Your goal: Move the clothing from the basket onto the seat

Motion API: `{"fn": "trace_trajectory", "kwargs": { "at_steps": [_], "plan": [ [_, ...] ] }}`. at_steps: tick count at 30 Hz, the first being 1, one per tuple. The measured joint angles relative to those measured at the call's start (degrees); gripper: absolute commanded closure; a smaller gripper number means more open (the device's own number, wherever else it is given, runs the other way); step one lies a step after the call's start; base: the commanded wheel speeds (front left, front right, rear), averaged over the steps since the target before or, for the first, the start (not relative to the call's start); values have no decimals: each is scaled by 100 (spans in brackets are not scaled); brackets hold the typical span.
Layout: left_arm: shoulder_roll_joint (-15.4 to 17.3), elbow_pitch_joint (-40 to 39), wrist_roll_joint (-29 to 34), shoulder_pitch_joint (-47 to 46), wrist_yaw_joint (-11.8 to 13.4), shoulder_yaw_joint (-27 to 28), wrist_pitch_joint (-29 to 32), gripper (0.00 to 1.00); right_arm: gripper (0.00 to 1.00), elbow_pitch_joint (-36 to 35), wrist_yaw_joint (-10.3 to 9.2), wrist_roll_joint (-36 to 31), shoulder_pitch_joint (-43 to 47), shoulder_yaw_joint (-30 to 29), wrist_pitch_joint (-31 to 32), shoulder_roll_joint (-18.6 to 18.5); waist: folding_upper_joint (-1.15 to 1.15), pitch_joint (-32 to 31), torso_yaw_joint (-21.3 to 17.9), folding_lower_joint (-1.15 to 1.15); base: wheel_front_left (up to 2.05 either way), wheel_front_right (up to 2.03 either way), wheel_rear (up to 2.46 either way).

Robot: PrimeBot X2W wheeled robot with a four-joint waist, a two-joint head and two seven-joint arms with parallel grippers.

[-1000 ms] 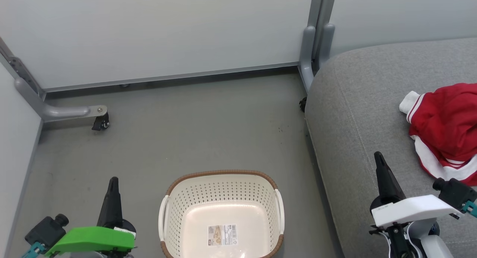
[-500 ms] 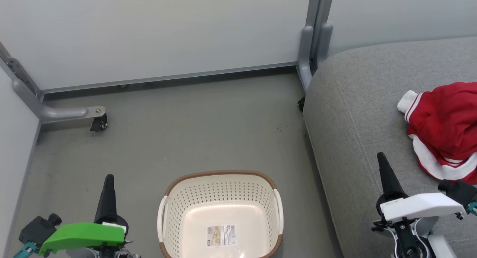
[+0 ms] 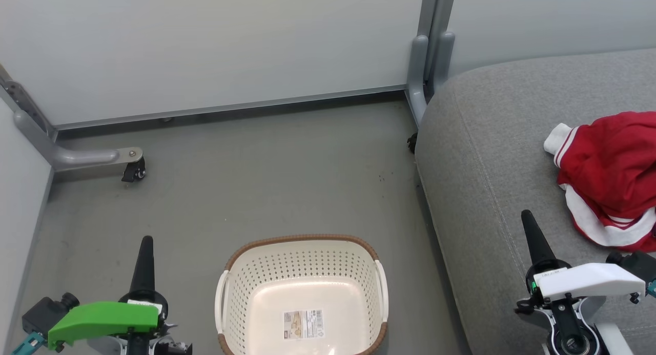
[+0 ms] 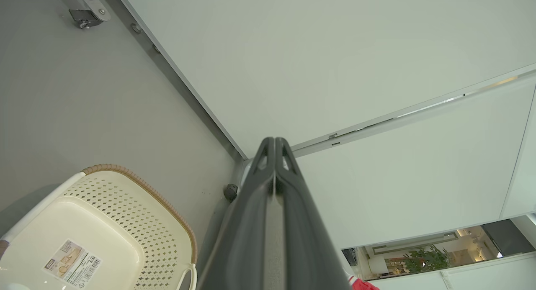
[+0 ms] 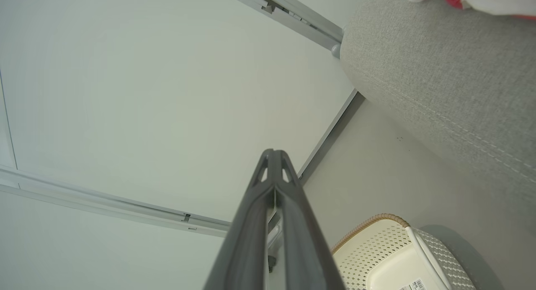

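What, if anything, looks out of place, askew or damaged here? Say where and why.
Little stands out. The clothing lies bunched in a crumpled heap on the seat, not spread or folded. The basket stands upright on the floor, its visible bottom bare except for a label. Nothing looks spilled or damaged.

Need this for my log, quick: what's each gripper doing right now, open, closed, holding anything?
Left gripper: closed, holding nothing.
Right gripper: closed, holding nothing.
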Motion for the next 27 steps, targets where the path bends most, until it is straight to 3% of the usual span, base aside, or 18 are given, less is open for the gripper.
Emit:
{"fn": "trace_trajectory", "kwargs": {
  "at_steps": [27],
  "plan": [
    [0,48,-1229,-153,0,207,374,100,100,202,0,1445,-160,-212,379,3,0,-2,-73,0,0,0,0]
  ]
}}
